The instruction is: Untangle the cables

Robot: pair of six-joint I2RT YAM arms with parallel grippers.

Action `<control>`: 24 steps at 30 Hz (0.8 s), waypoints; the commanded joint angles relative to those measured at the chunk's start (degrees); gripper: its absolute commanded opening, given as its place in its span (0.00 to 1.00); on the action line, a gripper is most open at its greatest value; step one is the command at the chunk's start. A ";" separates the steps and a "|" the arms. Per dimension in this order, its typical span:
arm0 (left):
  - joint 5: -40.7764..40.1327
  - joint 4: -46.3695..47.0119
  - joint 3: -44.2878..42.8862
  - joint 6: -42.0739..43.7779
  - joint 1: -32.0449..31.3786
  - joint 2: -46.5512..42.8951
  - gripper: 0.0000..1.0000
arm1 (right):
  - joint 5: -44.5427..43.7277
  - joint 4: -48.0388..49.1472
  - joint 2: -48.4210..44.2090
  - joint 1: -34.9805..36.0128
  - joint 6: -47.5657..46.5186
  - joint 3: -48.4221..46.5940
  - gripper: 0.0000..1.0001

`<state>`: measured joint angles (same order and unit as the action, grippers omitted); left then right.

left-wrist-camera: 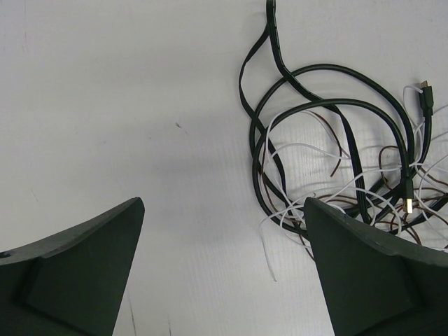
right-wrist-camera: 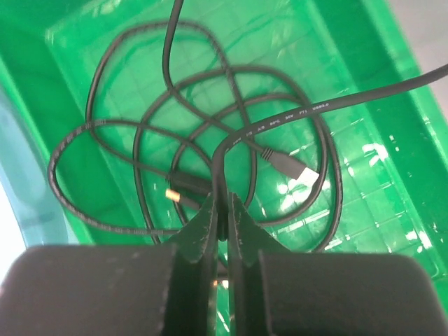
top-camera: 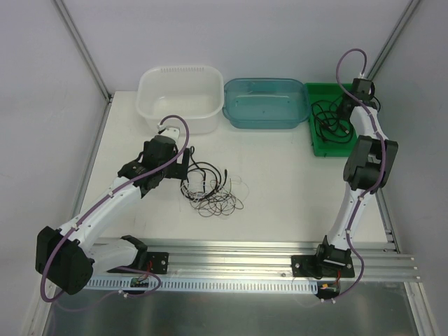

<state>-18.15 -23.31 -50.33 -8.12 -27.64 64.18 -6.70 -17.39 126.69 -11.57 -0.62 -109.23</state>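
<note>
- White counter (top-camera: 280, 203) boxed in by pale walls, with both arms bolted along the 6 o'clock edge.
- Three containers run along the 12 o'clock edge: a white tub (top-camera: 175, 120), a blue bin (top-camera: 264, 120) and a green bin (top-camera: 316, 143) over at about 1 o'clock.
- The cables (top-camera: 212, 190) sit in a loose knot on the counter, mid-surface and a bit toward 9 o'clock. It's thick black loops with small plugs, thin brownish wires and several thin white ones, all woven together.
- The left tool (left-wrist-camera: 224, 206) is spread wide over bare counter, with the knot just off its 4 o'clock side from above. In the wrist view one finger overlaps the knot's edge, and I can't tell if it's touching.
- The right tool (right-wrist-camera: 221, 204) is over the green bin, fingers pressed together and pinching a black cable (right-wrist-camera: 329, 105). More black loops and a silver plug lie on the bin floor.
</note>
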 commanded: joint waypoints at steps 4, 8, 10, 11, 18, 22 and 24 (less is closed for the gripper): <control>0.84 -0.33 -2.15 0.30 0.39 -0.90 0.99 | 11.43 -3.26 -9.00 -0.12 -12.81 5.77 0.01; 1.45 -0.33 -2.23 0.21 0.48 -1.86 0.99 | 16.88 -6.33 -12.87 0.06 -18.18 9.56 0.01; 1.89 -0.33 -2.23 0.03 0.48 -1.96 0.99 | 20.65 -7.48 -14.36 -0.12 -17.49 10.87 0.01; 1.98 -0.33 -2.23 0.03 0.39 -2.13 0.99 | 21.63 -7.40 -14.98 -0.12 -16.18 11.40 0.01; 1.10 -0.33 -2.06 0.12 0.39 -2.84 0.99 | 35.07 1.56 -15.08 -1.26 1.92 16.42 0.01; 0.84 -0.33 -2.06 0.30 0.48 -2.48 0.99 | 39.29 5.60 -12.00 -2.31 9.31 16.07 0.01; 0.84 -0.33 -2.06 0.30 0.48 -2.40 0.99 | 40.01 7.01 -10.24 -3.10 11.77 16.07 0.01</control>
<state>-16.99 -23.31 -50.43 -8.12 -27.64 62.65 26.28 -15.18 114.39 -13.85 2.92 -93.06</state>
